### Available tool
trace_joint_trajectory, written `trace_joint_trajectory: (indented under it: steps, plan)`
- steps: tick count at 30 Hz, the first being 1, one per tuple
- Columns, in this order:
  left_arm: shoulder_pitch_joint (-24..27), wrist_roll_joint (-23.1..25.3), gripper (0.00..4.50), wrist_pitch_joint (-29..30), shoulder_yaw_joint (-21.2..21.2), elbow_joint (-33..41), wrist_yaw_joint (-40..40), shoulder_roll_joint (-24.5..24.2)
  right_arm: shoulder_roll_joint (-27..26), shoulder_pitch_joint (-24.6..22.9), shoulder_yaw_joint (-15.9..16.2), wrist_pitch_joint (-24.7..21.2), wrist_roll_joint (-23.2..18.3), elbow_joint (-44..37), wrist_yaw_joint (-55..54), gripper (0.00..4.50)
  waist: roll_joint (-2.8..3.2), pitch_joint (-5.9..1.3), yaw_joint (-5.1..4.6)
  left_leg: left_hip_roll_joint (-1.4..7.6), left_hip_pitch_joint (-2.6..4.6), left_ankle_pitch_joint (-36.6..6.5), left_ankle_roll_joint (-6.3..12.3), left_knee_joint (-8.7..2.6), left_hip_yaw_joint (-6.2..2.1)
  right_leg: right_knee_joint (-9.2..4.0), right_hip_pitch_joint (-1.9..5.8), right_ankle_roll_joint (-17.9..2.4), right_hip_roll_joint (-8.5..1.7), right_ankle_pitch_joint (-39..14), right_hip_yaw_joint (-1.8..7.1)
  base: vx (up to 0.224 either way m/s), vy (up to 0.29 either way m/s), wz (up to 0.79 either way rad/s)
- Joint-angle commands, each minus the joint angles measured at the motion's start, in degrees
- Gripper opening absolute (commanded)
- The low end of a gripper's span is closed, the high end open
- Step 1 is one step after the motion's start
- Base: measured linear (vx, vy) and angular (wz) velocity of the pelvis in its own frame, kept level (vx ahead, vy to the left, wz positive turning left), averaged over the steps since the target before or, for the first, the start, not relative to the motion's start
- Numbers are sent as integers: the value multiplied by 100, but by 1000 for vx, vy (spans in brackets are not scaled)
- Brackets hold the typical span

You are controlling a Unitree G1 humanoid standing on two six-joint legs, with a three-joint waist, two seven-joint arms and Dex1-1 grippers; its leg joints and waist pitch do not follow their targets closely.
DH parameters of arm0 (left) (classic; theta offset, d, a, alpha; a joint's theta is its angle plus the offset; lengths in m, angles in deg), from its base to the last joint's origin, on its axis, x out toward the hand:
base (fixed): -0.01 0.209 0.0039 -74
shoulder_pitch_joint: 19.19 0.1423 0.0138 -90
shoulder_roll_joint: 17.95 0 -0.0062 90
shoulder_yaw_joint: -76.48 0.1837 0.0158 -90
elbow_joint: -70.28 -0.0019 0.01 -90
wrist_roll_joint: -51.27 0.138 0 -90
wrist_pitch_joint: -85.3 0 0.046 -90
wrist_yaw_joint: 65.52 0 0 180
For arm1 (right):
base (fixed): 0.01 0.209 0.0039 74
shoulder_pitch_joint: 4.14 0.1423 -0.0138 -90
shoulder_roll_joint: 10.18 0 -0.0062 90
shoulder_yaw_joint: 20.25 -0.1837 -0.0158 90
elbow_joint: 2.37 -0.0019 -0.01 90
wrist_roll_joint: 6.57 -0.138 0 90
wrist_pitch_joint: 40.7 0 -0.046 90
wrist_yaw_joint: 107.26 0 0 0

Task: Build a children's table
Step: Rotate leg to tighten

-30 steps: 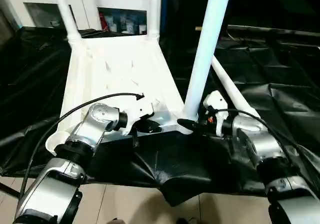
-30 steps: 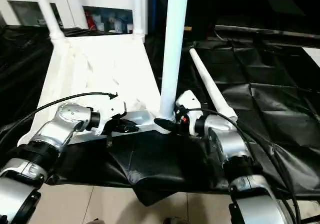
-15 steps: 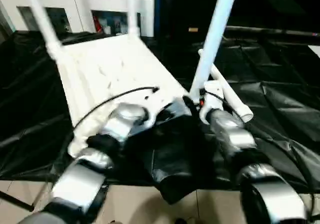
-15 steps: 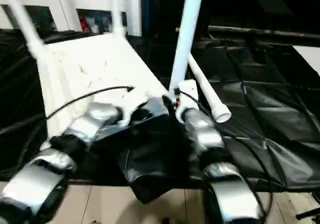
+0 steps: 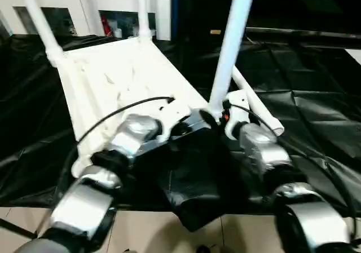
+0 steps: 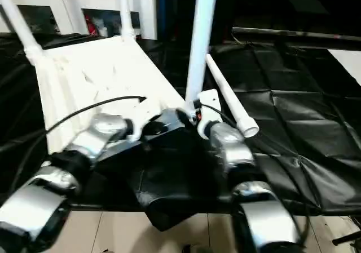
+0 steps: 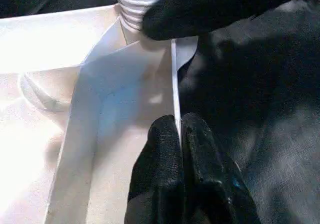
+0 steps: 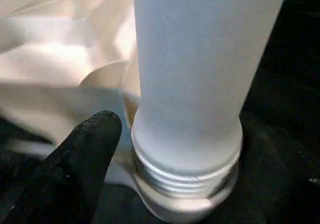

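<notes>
Black sheeting (image 5: 316,112), white cabinets (image 5: 90,8) behind

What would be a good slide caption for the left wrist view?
Left gripper pinched shut on the thin rim of the white tabletop, near the corner where a threaded leg stands.

I can read no text, label, brand, number or sign anywhere in front of me (the small items on the cabinet shelves (image 5: 121,25) beyond the far edge of the counter are too blurred to make out any lettering).
</notes>
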Motion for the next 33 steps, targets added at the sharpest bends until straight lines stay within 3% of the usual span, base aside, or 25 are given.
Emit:
trace_joint_trajectory:
  steps: [1, 5, 10, 13, 15, 22, 28, 31, 33]
  plan:
    - [83, -163, 0, -288, 40, 266, 442, -47, 92, -113, 234, 3, -27, -292, 725, 387, -17, -355, 51, 80, -121, -565, 745, -366, 67, -392, 457, -1137, -397, -1404, 333, 0, 0, 0]
    - [301, -365, 0, -349, 120, 642, 1296, -309, 438, -253, 246, -118, -201, -667, 1437, 387, 0, -354, 77, 100, -108, -501, 752, -373, 70, -374, 453, -1170, -398, -1357, 338, 0, 0, 0]
    - [449, -471, 0, -279, 155, 901, 1773, -498, 630, -376, 320, -215, -284, -941, 1974, 387, 33, -355, 179, 139, -70, -484, 652, -383, 86, -348, 430, -1223, -392, -1238, 344, 0, 0, 0]
    - [482, -459, 0, -269, 140, 947, 1784, -530, 661, -445, 367, -267, -260, -1018, 2064, 387, 24, -355, 197, 126, -81, -457, 607, -378, 95, -335, 437, -1227, -387, -1138, 348, 0, 0, 0]
    - [498, -443, 0, -262, 131, 967, 1777, -550, 685, -498, 438, -270, -210, -1064, 2136, 353, 18, -356, 210, 116, -93, -439, 581, -381, 91, -343, 449, -1174, -392, -1203, 344, 0, 0, 0]
    - [536, -414, 0, -230, 111, 1031, 1739, -576, 739, -643, 594, -303, -114, -1205, 2291, 307, 20, -359, 216, 111, -89, -441, 530, -381, 88, -356, 445, -1098, -391, -1281, 345, 0, 0, 0]
    - [499, -401, 0, -202, 34, 974, 1442, -447, 628, -769, 485, -470, -280, -1318, 2093, 277, 14, -358, 236, 104, -84, -444, 526, -381, 92, -367, 444, -1053, -388, -1337, 345, 0, 0, 0]
    - [400, -336, 0, -61, -54, 839, 908, -247, 412, -826, 396, -575, -211, -1241, 1496, 273, 8, -341, 240, 100, -69, -526, 448, -395, 92, -405, 425, -954, -389, -1616, 343, 0, 0, 0]
    - [226, -185, 0, 90, -109, 556, 212, -12, 106, -755, 226, -613, -104, -899, 516, 272, -7, -328, 234, 91, -49, -570, 339, -403, 96, -437, 404, -858, -385, -1837, 342, 0, 0, 0]
